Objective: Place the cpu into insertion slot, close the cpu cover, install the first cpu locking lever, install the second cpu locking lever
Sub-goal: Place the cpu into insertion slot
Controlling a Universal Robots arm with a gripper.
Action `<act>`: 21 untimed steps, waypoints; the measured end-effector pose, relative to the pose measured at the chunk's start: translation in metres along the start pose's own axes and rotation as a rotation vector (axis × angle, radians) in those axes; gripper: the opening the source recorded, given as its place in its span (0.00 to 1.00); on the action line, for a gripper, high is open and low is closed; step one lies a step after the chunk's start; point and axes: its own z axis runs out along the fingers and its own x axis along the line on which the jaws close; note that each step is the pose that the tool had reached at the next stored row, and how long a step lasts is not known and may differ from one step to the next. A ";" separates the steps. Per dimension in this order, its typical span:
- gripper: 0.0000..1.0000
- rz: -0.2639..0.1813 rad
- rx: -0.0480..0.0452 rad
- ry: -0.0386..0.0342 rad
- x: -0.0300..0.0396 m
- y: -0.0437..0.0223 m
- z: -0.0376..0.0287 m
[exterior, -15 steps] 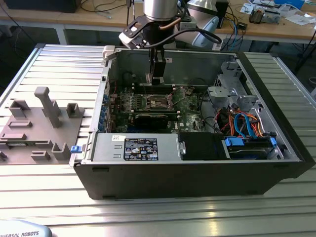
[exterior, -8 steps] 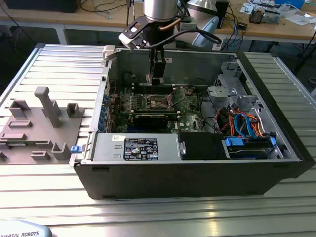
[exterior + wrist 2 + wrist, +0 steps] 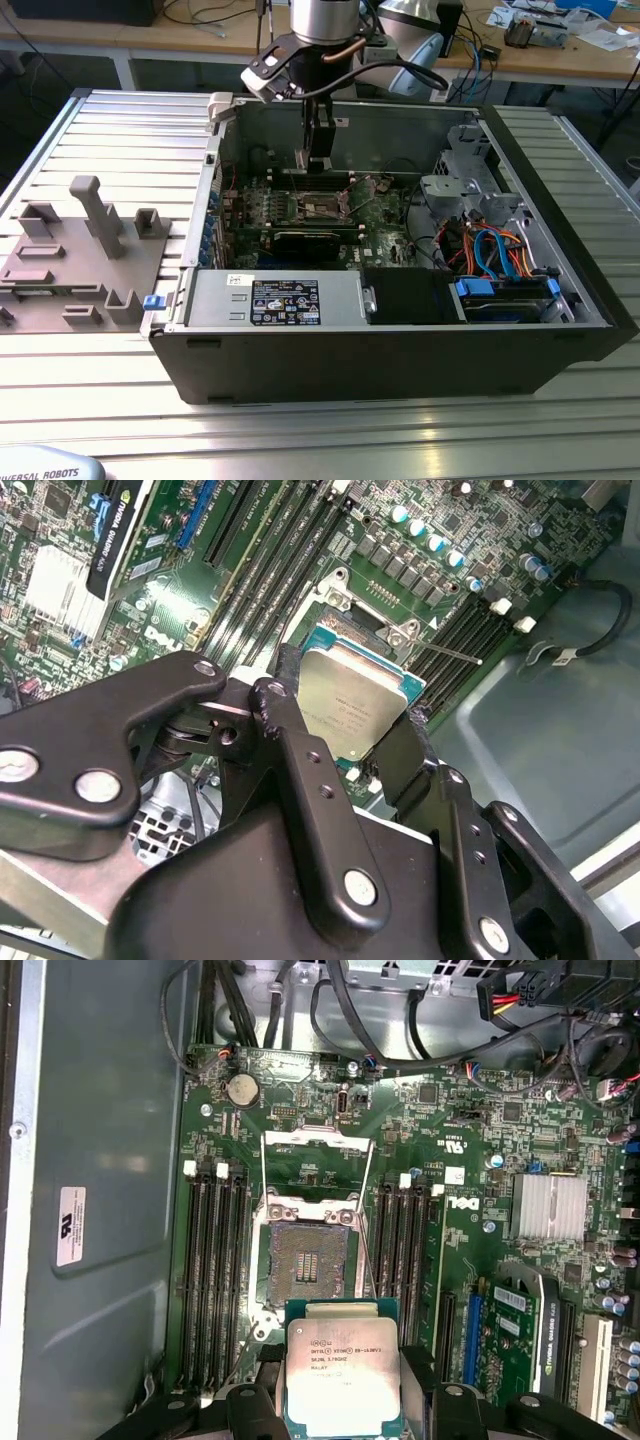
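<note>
- My gripper (image 3: 346, 712) is pinching the cpu (image 3: 355, 702); one black finger (image 3: 300, 755) presses on each side of it
- The cpu lies flat in my grip with its silver top showing; it is up in the air over the green board (image 3: 460, 1160), near the slot (image 3: 307, 1265), not in it yet
- The slot is bare; the cpu cover (image 3: 313, 1138) is flipped open on the side away from the cpu
- In the exterior view I reach down into the open computer case (image 3: 400, 345)
</note>
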 end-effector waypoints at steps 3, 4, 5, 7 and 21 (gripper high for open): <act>0.54 0.000 0.0000 0.0000 0.0000 0.0000 0.0006; 0.54 0.000 0.0000 0.0000 0.0000 0.0000 0.0007; 0.54 0.000 0.0000 -0.0001 0.0000 0.0000 0.0009; 0.54 0.000 0.0000 0.0000 0.0000 0.0000 0.0012; 0.54 0.000 0.0000 0.0000 0.0001 0.0000 0.0039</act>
